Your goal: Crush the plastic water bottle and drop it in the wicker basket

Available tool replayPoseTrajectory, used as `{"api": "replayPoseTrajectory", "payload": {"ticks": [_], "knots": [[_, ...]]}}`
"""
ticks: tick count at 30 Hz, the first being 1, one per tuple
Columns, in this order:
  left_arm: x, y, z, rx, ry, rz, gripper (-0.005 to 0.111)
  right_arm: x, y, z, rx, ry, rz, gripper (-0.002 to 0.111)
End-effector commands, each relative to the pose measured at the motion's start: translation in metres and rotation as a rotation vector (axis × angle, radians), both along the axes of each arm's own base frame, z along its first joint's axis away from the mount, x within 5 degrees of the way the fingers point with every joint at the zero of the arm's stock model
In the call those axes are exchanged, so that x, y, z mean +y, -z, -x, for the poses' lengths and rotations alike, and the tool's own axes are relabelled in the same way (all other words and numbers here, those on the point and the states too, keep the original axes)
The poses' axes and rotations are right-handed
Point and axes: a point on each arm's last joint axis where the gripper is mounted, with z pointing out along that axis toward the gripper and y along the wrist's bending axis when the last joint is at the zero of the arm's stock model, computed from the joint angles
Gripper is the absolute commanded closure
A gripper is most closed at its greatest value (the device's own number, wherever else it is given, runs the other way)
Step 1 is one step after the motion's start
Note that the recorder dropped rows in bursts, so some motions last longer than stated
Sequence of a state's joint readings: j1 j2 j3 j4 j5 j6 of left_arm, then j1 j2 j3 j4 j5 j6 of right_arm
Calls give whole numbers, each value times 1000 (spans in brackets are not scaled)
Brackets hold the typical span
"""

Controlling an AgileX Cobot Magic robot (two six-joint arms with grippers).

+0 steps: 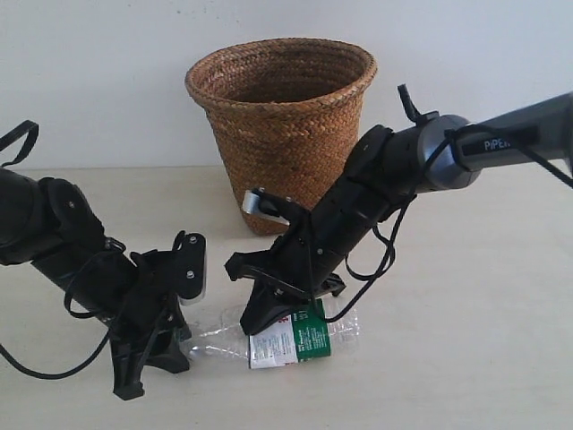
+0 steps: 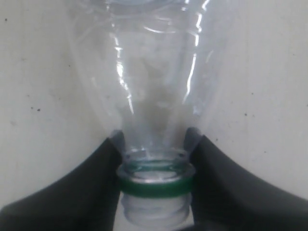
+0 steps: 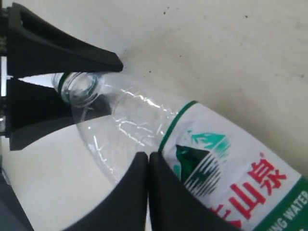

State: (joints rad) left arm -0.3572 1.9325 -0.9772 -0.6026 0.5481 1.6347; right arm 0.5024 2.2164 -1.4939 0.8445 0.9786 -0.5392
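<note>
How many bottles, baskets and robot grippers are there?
Bottles: 1, the plastic water bottle
Baskets: 1, the wicker basket
Grippers: 2, the left gripper and the right gripper
Total: 4

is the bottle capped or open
Open: the bottle has no cap; the right wrist view shows its bare open mouth, only a green ring on the neck held in the left pincer.
</note>
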Motion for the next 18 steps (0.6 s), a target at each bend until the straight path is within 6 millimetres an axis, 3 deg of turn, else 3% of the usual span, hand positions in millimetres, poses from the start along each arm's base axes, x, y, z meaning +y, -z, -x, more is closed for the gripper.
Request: {"api": "replayPoseTrajectory", "payload": {"ticks": [1, 9, 18], "knots": [[-2, -2, -1, 4, -20, 16, 102, -26, 38, -15, -49, 31, 141, 108], [-2, -2, -1, 4, -20, 16, 102, -36, 58, -20, -32, -5, 260, 108], [-3, -3, -2, 1, -42, 30, 102, -21, 62, -10, -59, -85, 419, 108]]}}
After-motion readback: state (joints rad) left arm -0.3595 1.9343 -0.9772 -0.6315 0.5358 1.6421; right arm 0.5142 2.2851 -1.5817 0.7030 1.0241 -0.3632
